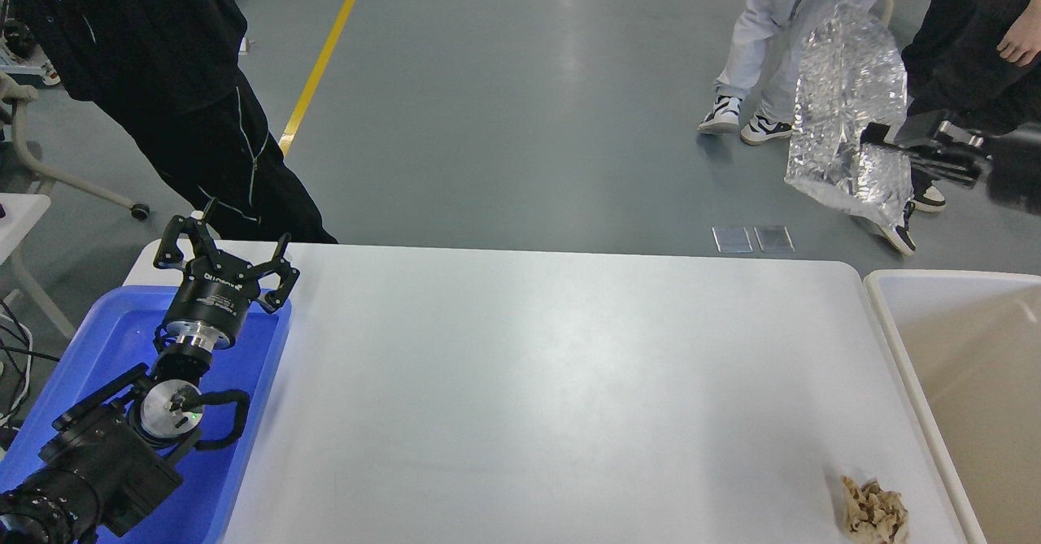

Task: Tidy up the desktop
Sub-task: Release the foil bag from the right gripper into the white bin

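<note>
1. Grey shop floor in the back with a yellow line (325, 52) running up it, and a big white desktop (553, 381) filling most of the view. It runs from the blue tray on the left to the beige bin on the right.
2. Far left: someone in black clothes (179, 80) stands just behind the desk's far-left corner, and a bit of a wheeled chair base (73, 186) pokes in beside them.
3. The blue plastic tray (244, 446) sits at the desk's left edge. My left arm comes up over it, and the left gripper (228, 251) hangs above the tray's far end with its two fingers spread wide, nothing between them.
4. The middle of the desk is plain white with a soft glare on it.
5. On the floor past the desk's far edge lie two small clear plates (752, 239) side by side.
6. Further right, a person in white trousers and black-and-white sneakers (744, 121) stands next to a crinkly silver foil bag (854, 113).
7. Near the desk's front-right corner there's a crumpled wad of brown paper (874, 511), close to the bin but not touching it.
8. Far right: the white-rimmed beige bin (886, 316), right up against the desk edge.
9. My right gripper is holding up the foil bag.
</note>
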Action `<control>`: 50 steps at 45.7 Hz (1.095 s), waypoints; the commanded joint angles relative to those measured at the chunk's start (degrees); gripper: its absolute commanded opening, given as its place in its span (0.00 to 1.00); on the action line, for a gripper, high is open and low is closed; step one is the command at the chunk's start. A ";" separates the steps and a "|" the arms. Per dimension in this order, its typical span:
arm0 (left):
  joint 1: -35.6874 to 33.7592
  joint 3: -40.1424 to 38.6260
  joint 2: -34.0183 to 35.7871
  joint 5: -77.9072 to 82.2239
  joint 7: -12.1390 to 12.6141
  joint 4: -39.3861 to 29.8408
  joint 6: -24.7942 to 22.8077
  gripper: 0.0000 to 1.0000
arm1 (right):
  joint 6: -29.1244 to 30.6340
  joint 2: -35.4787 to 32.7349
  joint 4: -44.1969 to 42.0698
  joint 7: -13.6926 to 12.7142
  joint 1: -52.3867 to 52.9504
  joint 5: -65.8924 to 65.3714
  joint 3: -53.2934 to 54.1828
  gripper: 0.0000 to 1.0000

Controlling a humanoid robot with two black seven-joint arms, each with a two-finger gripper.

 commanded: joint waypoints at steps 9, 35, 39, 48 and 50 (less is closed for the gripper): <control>-0.01 0.00 0.03 0.00 -0.01 0.00 -0.02 1.00 | 0.83 0.35 -24.76 -1.27 -9.61 10.17 -0.15 0.00; 0.08 0.00 -0.06 0.00 -0.01 0.00 -0.02 1.00 | 0.21 18.02 -56.16 -15.50 -31.77 15.27 0.99 0.00; 0.08 0.00 -0.06 0.00 -0.01 0.00 -0.02 1.00 | 0.21 18.63 -56.16 -19.90 -33.44 15.27 2.04 0.00; 0.08 0.00 -0.06 0.00 -0.01 0.00 -0.02 1.00 | -0.31 20.04 -56.16 -26.75 -36.60 16.24 6.17 0.00; 0.08 0.00 0.03 0.00 -0.01 0.00 0.07 1.00 | -0.75 20.48 -56.16 -27.99 -37.13 16.59 6.18 0.00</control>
